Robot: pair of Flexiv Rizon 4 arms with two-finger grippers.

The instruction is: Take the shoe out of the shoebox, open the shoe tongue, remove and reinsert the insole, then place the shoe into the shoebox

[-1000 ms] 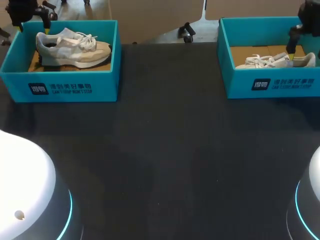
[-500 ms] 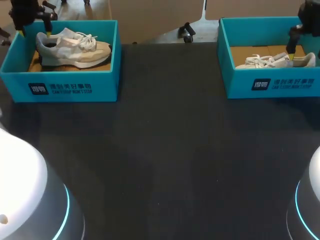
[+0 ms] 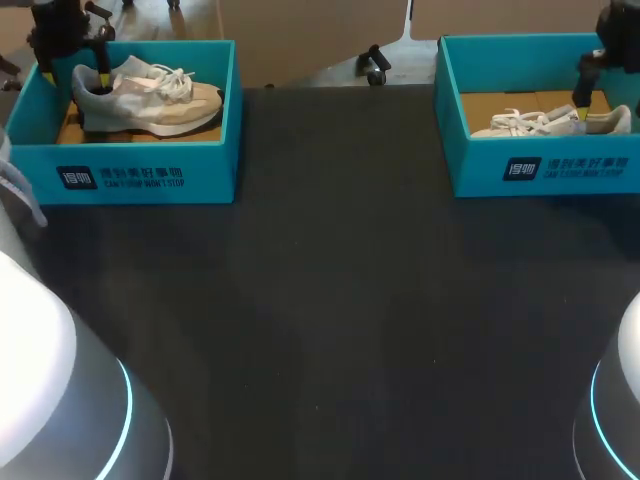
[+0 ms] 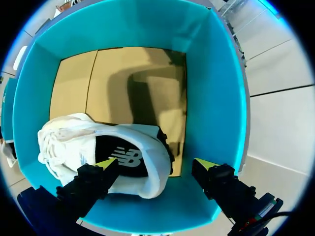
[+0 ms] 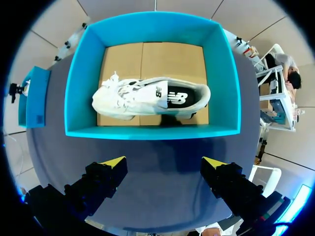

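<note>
The left gripper hangs inside the left shoebox with its yellow-tipped fingers spread and gripping nothing. The heel of the left shoe sits between them: one tip is over the shoe's opening, the other outside the heel near the box wall. The shoe's long axis follows the box's length, with the toe pointing away from this gripper toward the middle of the table. It is a grey-and-white sneaker with a cream forefoot, white laces and a dark insole. The right gripper is likewise spread and holds nothing. The right shoebox and the right shoe lie ahead of its fingers, apart from them. This white, low shoe lies along the line between the two tips, its laced toe toward the table's middle and a black insole showing at the heel.
</note>
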